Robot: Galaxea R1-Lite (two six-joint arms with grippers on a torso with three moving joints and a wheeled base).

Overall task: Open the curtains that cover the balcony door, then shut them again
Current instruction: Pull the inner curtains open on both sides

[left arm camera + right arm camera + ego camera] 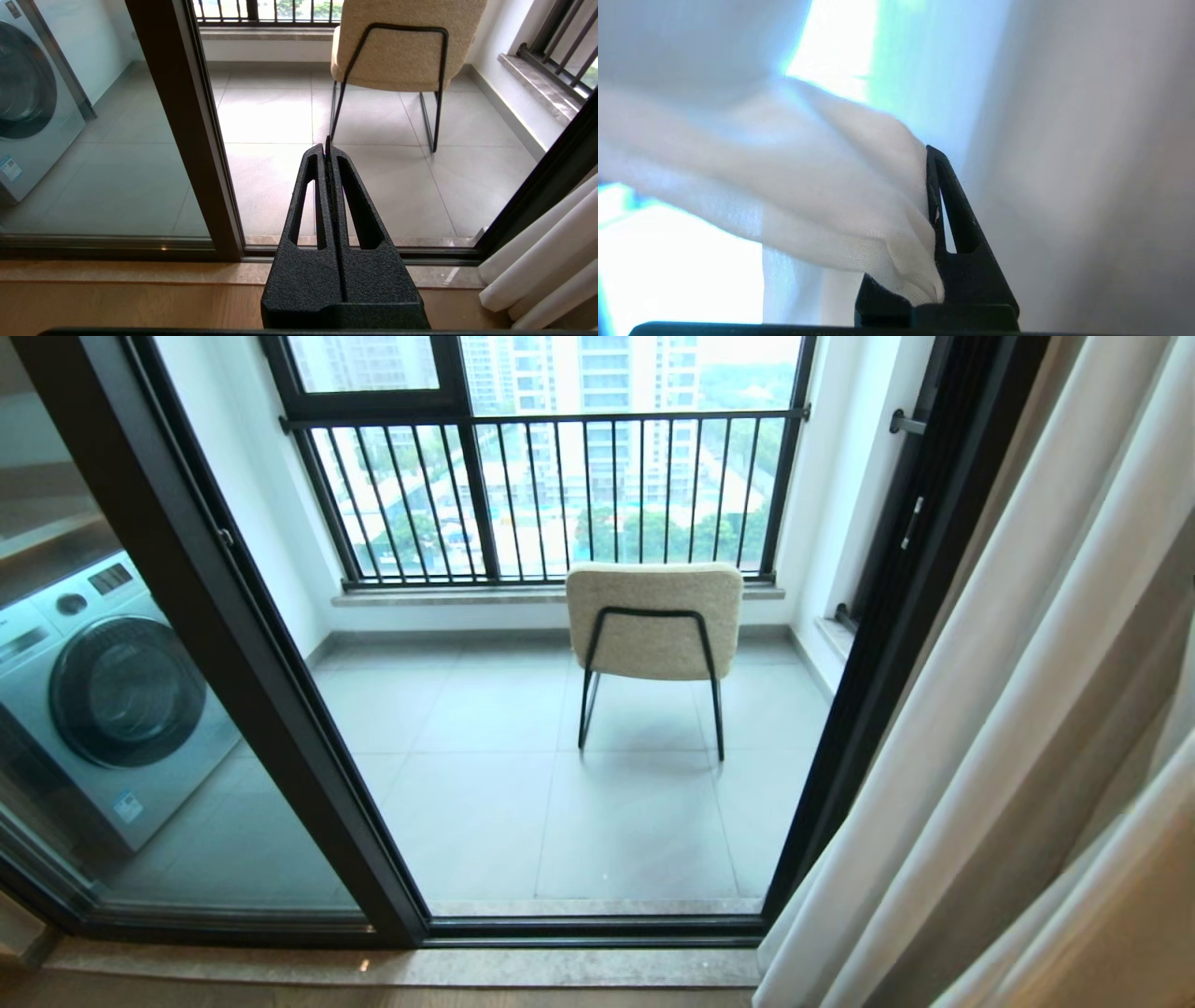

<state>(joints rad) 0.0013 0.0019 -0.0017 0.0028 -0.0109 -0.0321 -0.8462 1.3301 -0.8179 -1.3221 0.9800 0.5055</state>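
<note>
Head view: the curtains [980, 737] are hanging bunched at the right edge, next to tan drapes [1074, 784]. The balcony door [215, 644] is standing uncovered, dark frame running diagonally, glass pane on the left. Neither arm is showing here. Judging from this, the opening pull looks to be still the step in hand and the closing comes after.

Left wrist view: the left pincer [328, 144] is sitting fully closed, holding nothing, pointing at the balcony floor [261, 116], parked. Curtain folds are showing at the lower right, near the door frame, apart from this pincer.

Right wrist view: the right pincer [931, 186] is clamping shut on a fold of the sheer white fabric, cloth draping over one finger [957, 219] and hiding the other. Bright light is coming through the fabric behind.

Doing it well, as a judgement: keeping the clamp firm, pulling level along the rail line to the right, away from the door opening, not downward, so the top glides instead of snagging; thin cloth is likely slipping out if yanked.

Around: chair [653, 625] on the balcony tiles, washing machine [103, 700] behind the left glass, railing [551, 495] beyond. Nothing inside the room is blocking the curtain path; the chair is sitting well past the threshold [401, 966].
</note>
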